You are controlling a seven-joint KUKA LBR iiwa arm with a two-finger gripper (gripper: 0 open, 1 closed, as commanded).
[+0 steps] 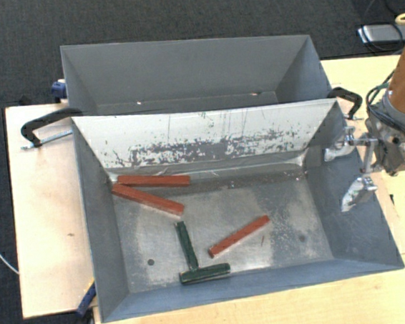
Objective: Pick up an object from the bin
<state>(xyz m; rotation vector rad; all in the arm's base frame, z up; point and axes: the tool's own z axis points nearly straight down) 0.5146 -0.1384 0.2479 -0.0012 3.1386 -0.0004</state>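
PICKING TRIAL: A robot arm's pincer [346,173] hangs spread and empty above the sloping right wall of a grey metal bin [202,86], its two metal fingers [355,193] well apart with nothing between them. Nearest on the bin floor lies a red-brown bar [239,236], slantwise and alone near the middle. To its left a dark green T-shaped piece [189,252] rests by the front wall, and two more red-brown bars [149,198] lie close together at the back-left corner. No pick is yet begun. The likely hazards are the fingers striking the sloped wall on the way in, or closing askew across the slanted bar and nudging it away rather than gripping it.
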